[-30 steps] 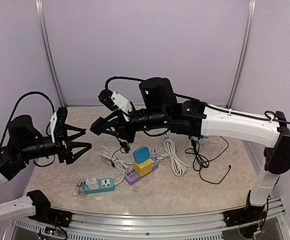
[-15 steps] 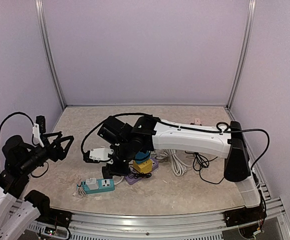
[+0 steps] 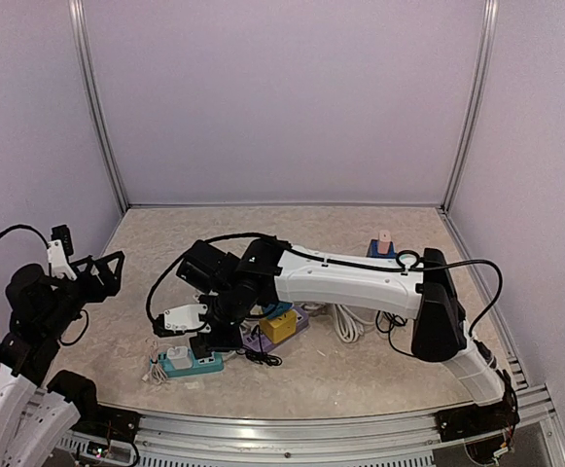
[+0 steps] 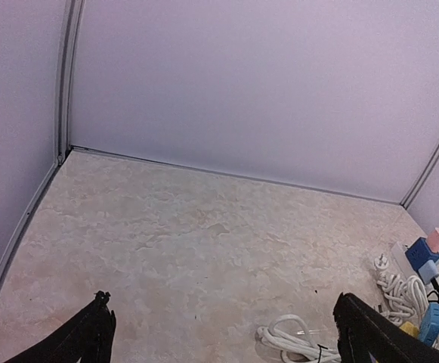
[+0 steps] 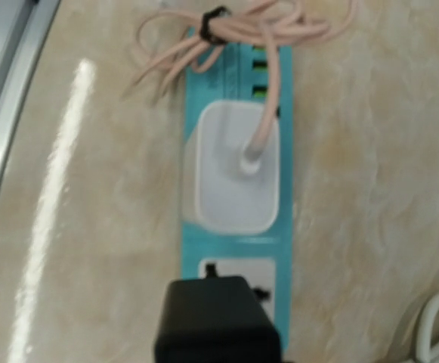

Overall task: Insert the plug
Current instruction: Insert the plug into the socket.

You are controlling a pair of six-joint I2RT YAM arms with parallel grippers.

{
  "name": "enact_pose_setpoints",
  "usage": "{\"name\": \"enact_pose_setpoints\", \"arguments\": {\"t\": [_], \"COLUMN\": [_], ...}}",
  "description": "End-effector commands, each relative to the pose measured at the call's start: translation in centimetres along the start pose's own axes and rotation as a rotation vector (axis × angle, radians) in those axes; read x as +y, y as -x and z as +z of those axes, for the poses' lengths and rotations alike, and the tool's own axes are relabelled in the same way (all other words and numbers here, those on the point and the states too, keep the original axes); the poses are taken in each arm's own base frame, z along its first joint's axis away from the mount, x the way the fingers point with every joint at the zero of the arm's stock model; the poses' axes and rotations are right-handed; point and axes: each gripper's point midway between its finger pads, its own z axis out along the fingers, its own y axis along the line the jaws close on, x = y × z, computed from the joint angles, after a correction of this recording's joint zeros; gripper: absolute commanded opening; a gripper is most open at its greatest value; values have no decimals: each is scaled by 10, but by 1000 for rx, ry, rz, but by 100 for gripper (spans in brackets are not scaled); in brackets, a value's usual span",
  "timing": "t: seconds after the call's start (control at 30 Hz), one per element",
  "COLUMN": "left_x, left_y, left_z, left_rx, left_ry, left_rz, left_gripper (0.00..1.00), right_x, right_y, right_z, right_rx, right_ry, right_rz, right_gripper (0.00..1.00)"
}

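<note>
Right gripper is reaching across to the left half of the table, over the teal power strip. Its fingers are standing narrow and pinching the black plug. The plug is sitting right at the fingertips, overlapping the near edge of the strip's free white socket. Can't tell whether the pins are touching the socket or hanging clear of it.

Just beyond the fingers on the same strip, a white adapter is sitting plugged in. Its pink cable is lying bundled across the strip's far end.

Left gripper is hanging near the left wall, well apart from the strip. Its fingers are standing wide and gripping nothing. Bare table is lying ahead of them, with a white cable coil just inside the right fingertip.
</note>
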Motion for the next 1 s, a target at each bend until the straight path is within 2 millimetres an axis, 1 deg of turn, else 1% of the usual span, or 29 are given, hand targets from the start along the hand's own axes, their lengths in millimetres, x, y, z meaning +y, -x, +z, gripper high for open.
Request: {"name": "enact_pose_setpoints", "arguments": {"t": [0.0,0.23,0.43,0.57,0.7,0.87,0.97], "left_x": [20,19,18,19,19,19,20], "left_y": [-5,-7,-8,-9,-9,-9,-9], "left_z": [0,2,3,3,4,4,4], "left_rx": [-4,4,6,8,9,11,9], "left_ry": [92,84,80,81,80,77,80], "left_rz": [3,3,1,1,1,2,2], "left_gripper": [99,99,99,99,99,99,99], "right_x": [0,2,0,5,9,18,37], "right_y": [1,-13,-22,-27,-41,-51,-67], "right_z": [16,26,36,43,45,43,48], "right_rx": [4,58,90,98,153,221,292], "right_ry": [8,13,-2,22,32,27,69], "right_rz": [-46,-48,-42,-26,-6,-3,17], "right_gripper": [0,0,0,0,0,0,0]}}
